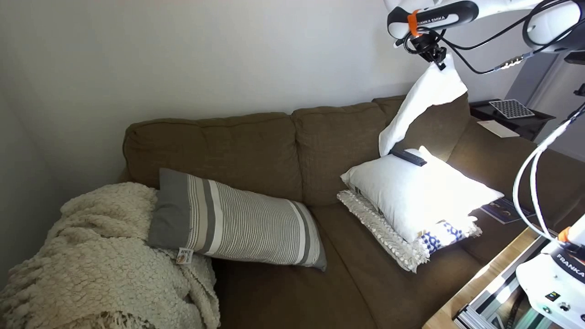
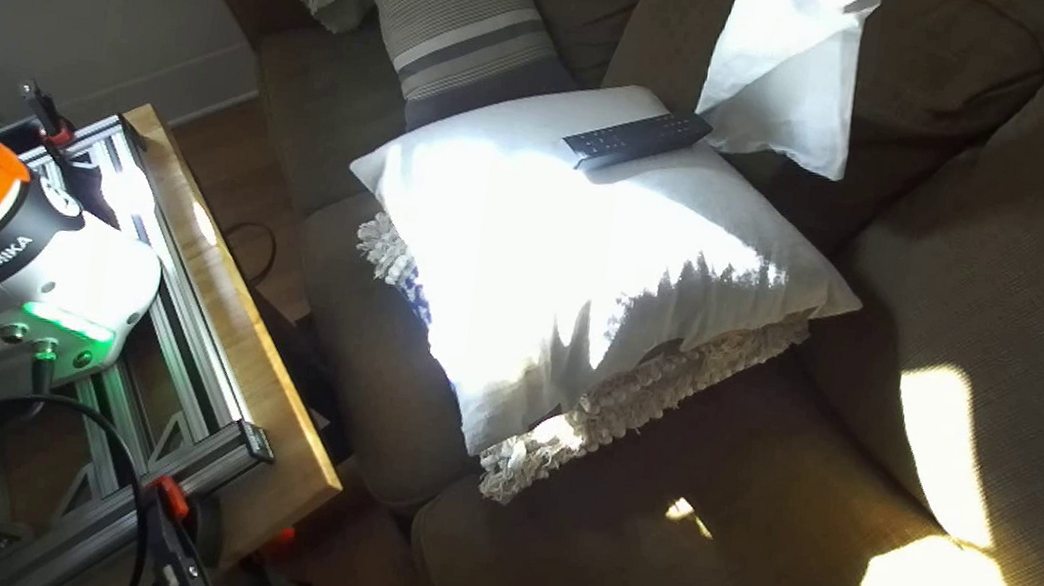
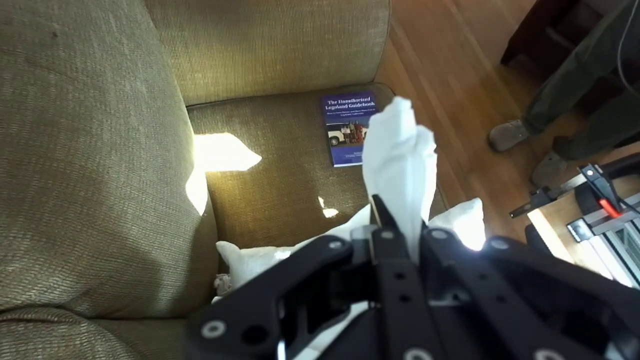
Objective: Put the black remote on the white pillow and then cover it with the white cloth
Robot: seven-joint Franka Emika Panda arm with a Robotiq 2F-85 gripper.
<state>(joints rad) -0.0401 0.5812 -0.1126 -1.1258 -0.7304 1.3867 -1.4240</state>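
Holding white cloth (image 1: 427,93) by one end, high over brown sofa (image 1: 249,148). Logging jaws as clamped on it: seeing fabric bunched between them and sticking out past tips in wrist view. Hanging long and limp from there in both exterior views, with lower end down just beside black remote (image 2: 638,139) and by edge of white pillow (image 2: 577,260); cannot tell whether touching either.

Marking remote as lying on top of white pillow, close to edge toward sofa back, buttons up, in plain sight in both exterior views. Marking pillow as plump and stacked on flatter fringed cushion with blue marks (image 1: 441,234), resting together on sofa. Washed out by sun across much of pillow top; hard to read fabric there.

Adding striped pillow (image 1: 249,219) farther along sofa, apart from stack in an exterior view, up against chunky cream blanket (image 1: 105,260). Adding purple-blue book (image 3: 345,130) lying flat on sofa, partly hidden behind cloth in wrist view; reading title as "The Unauthorized Legoland Guidebook".

Tagging sun patches (image 3: 220,152) on sofa too, plus person's legs (image 3: 565,95) and shoes (image 3: 507,135) over wood floor (image 3: 440,65) in wrist view. Tagging robot arm (image 1: 457,13) at upper right in an exterior view, and robot base (image 2: 97,267) with green light (image 2: 69,321) lit in an exterior view.
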